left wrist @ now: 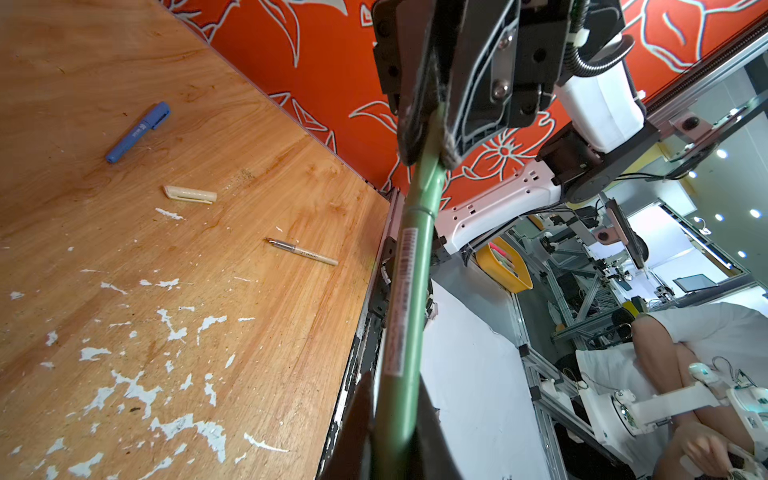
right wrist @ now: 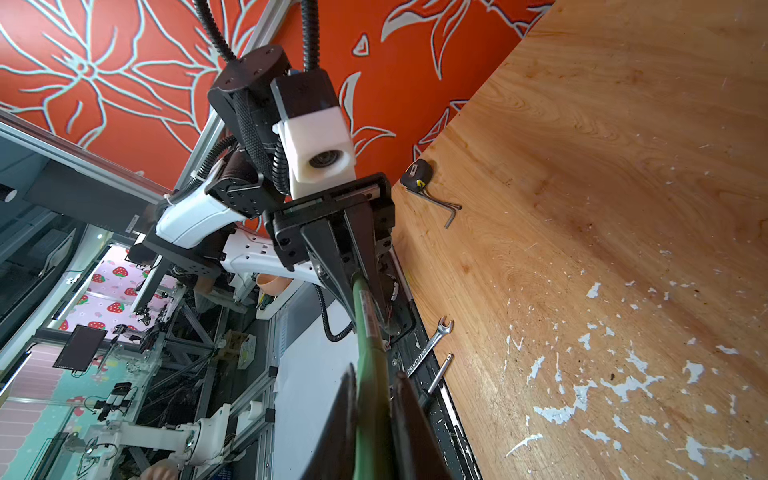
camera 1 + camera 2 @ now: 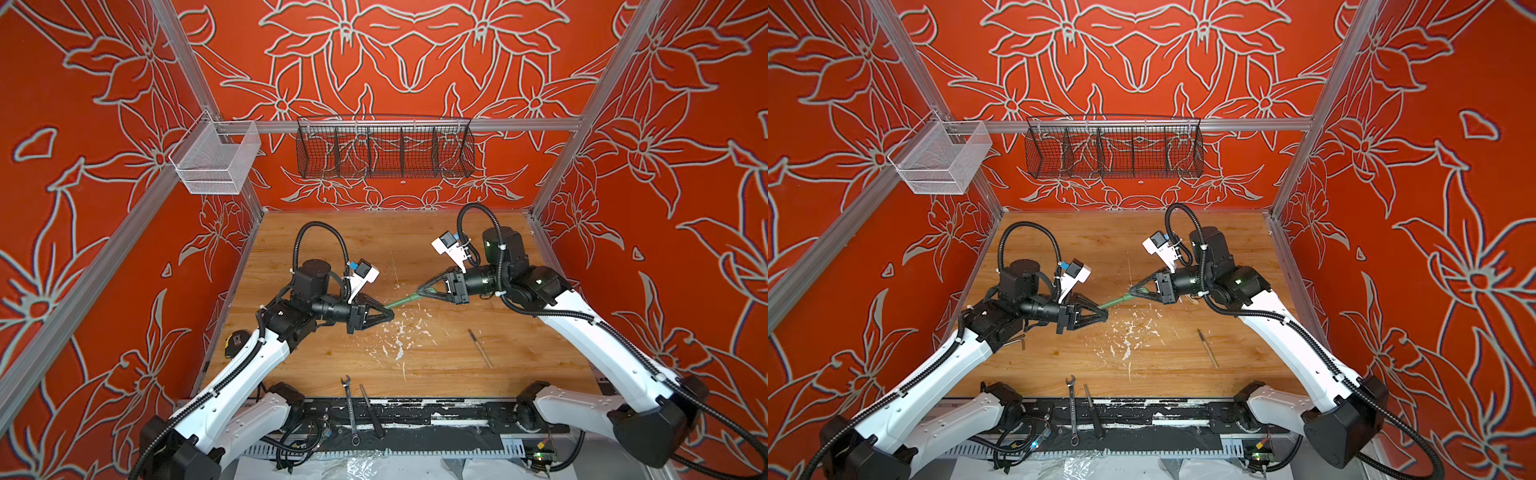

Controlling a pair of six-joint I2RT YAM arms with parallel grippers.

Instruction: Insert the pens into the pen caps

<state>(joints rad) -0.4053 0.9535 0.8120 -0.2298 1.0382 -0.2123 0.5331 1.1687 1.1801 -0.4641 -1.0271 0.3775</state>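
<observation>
The green pen (image 3: 401,303) hangs in the air above the wooden table (image 3: 415,249), spanning both grippers. My left gripper (image 3: 390,314) is shut on its labelled barrel (image 1: 405,291). The pen's far end sits inside the green pen cap (image 1: 428,174), and my right gripper (image 3: 420,289) is shut on that cap (image 2: 374,415). A tan pen (image 3: 481,349) lies uncapped on the table at the right. In the left wrist view a tan cap (image 1: 190,194) and a blue pen (image 1: 137,133) with its blue cap on lie further off.
A silver wrench (image 3: 349,409) and a slim black tool (image 3: 372,411) lie at the table's front edge. A tape measure (image 3: 237,341) and a hex key (image 2: 449,208) sit by the left wall. White paint flecks (image 3: 399,336) mark the table's middle. Wire baskets (image 3: 384,149) hang on the back wall.
</observation>
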